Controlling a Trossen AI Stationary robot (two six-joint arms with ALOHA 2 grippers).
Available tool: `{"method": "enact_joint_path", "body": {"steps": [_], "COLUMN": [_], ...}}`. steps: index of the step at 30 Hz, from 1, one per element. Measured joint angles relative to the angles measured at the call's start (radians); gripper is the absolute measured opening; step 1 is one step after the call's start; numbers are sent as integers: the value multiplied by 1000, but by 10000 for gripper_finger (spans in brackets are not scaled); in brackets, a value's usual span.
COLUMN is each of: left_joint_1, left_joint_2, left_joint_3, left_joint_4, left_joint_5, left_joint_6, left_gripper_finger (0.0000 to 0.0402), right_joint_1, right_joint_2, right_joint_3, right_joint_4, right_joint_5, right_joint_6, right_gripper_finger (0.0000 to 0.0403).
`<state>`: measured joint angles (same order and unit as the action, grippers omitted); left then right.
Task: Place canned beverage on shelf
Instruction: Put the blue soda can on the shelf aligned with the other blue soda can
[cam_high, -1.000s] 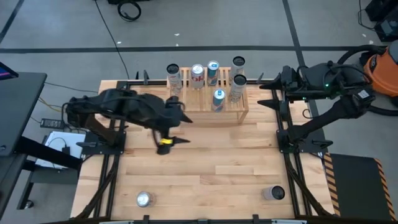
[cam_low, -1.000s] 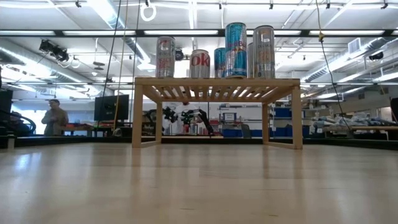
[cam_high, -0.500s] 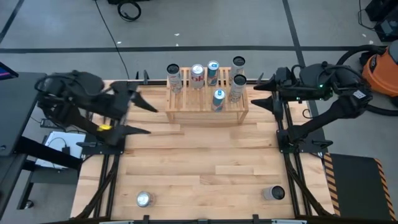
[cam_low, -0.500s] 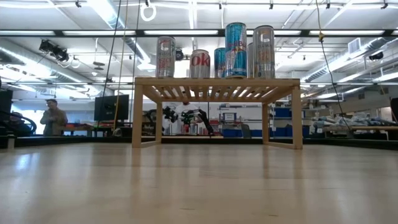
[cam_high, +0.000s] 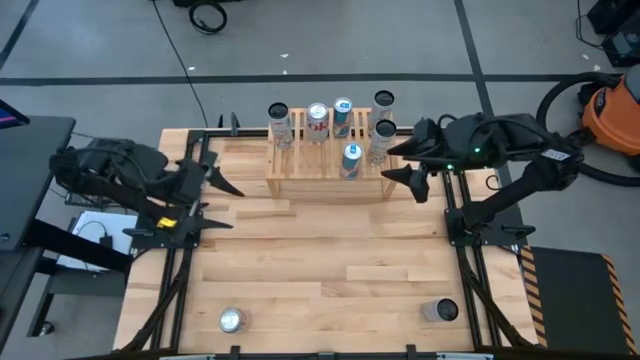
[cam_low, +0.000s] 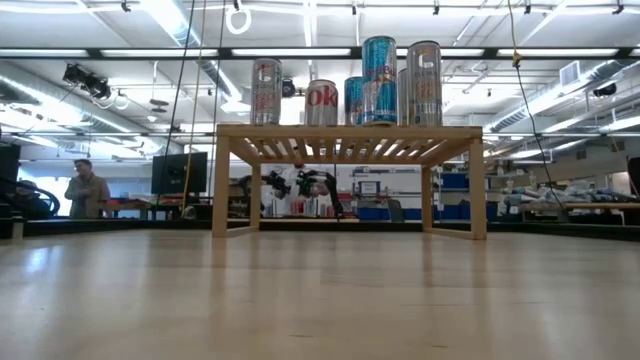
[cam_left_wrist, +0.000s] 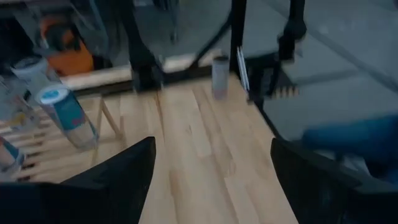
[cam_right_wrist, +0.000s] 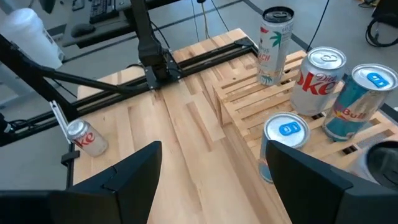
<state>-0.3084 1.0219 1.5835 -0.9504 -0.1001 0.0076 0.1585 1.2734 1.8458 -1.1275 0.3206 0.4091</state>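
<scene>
Standing at the light wooden tabletop's (cam_high: 330, 270) twelve o'clock edge, the light natural-wood slatted shelf (cam_high: 310, 165) carried six upright cans; two more lay loose toward six. Both empty grippers, left (cam_high: 210, 195) and right (cam_high: 405, 165), gaped open.

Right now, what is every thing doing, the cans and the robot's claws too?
shelf: standing on the table, six cans on top.
Diet Coke can: upright on the shelf.
other shelf cans: upright.
near-left can: standing on the table, not shelved yet.
near-right can: standing on the table, not shelved yet.
left gripper: open, empty, by the table's left edge.
right gripper: open, empty, beside the shelf's right end.
</scene>
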Motion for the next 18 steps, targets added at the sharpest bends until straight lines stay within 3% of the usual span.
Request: {"method": "enact_joint_path", "body": {"steps": [7, 11, 18], "left_joint_1": [19, 32, 66], "left_joint_2": [-192, -194, -156], "left_joint_3": [-339, -453, -648], "left_joint_4": [301, 415, 795], "left_joint_5": [-57, -64, -76], "left_joint_6": [-73, -67, -45], "left_gripper_finger": [321, 321, 321], "right_joint_1": [4, 4, 4], "right_joint_2": [19, 19, 18], "right_joint_3": [0, 0, 0], "right_joint_4": [64, 65, 63], "right_joint_5": [-8, -8, -8], "right_joint_6": [4, 22, 40], "right_gripper_finger": [296, 296, 296]}}
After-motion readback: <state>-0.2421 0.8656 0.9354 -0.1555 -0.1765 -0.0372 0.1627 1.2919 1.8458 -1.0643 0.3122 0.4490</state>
